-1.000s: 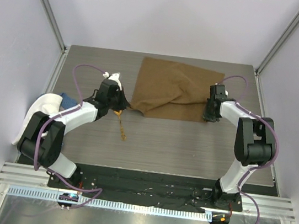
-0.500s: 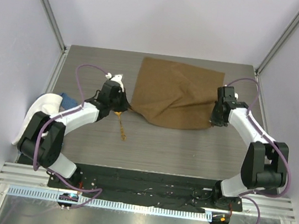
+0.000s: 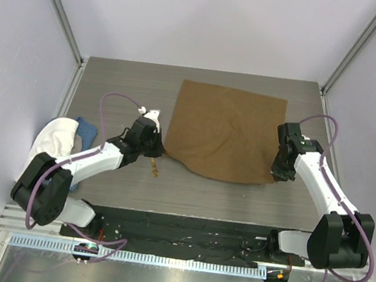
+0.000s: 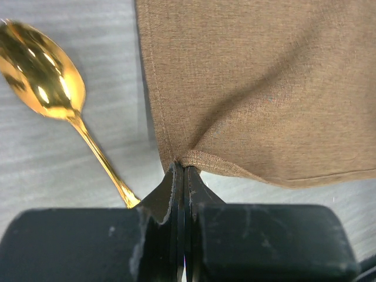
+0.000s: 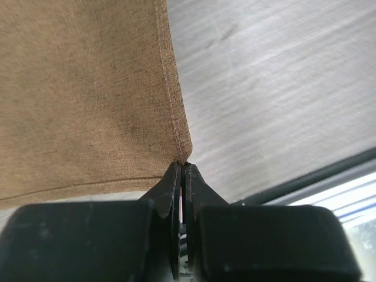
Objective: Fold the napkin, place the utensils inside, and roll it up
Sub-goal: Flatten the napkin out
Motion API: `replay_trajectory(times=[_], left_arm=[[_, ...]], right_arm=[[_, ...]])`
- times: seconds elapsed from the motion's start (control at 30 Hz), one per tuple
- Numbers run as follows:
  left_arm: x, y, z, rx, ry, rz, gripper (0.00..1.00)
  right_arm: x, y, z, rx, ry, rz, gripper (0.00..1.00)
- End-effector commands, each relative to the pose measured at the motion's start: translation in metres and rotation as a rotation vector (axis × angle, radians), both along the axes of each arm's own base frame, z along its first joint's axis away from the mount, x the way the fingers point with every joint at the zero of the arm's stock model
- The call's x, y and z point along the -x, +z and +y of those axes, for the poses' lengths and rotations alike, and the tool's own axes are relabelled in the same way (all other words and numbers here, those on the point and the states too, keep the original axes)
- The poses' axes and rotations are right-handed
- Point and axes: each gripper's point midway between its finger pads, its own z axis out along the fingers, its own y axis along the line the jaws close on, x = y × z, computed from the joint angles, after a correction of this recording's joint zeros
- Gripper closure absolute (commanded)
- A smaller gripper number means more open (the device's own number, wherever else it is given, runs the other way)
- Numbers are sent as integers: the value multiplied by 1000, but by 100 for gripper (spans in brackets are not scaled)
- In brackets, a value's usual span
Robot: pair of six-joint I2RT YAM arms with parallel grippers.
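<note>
Pinching the near left corner of the napkin (image 3: pixel 228 132), the left gripper (image 4: pixel 181 170) has its jaws closed tight on the hemmed edge, with only the thickness of the fabric between them. The right gripper (image 5: pixel 181 166) clamps the near right corner in the same way, its jaws shut on the hem where the two edges meet. Between the two grips the tan-brown cloth lies spread open over the middle and far part of the table (image 3: pixel 125 90), with a few soft creases running across it and its far edge close to the back of the tabletop. The gold spoon (image 4: pixel 44 73) rests on the bare wood just beside the left gripper, to the left of the held corner and apart from the hem; its bowl faces up and its thin handle runs back under the gripper body. At the table's left edge, near the left arm, sit a white cloth (image 3: pixel 55 138) and a blue cloth (image 3: pixel 86 129), well apart from the napkin
</note>
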Motion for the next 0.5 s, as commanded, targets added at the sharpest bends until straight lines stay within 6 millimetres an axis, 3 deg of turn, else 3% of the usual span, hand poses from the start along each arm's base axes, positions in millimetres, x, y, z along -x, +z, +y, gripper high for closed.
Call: replay_trajectory(times=[0.0,0.13,0.23,0.27,0.37,0.47], left_arm=[[16,7,0,-14,-20,-33,100],[39,3,-6,10,-85,-4,98],[62,6,-14,47,-145,17,76],[67,9,-16,66,-158,20,58],[83,28,-21,152,-183,21,33],[96,48,-19,194,-182,29,20]], right_arm=[[16,18,-15,60,-67,-21,94],[24,22,-18,74,-70,-6,86],[25,28,-17,71,-59,-15,64],[25,31,-18,74,-56,-20,56],[20,48,-15,60,-34,-66,51],[7,70,2,12,32,-147,50]])
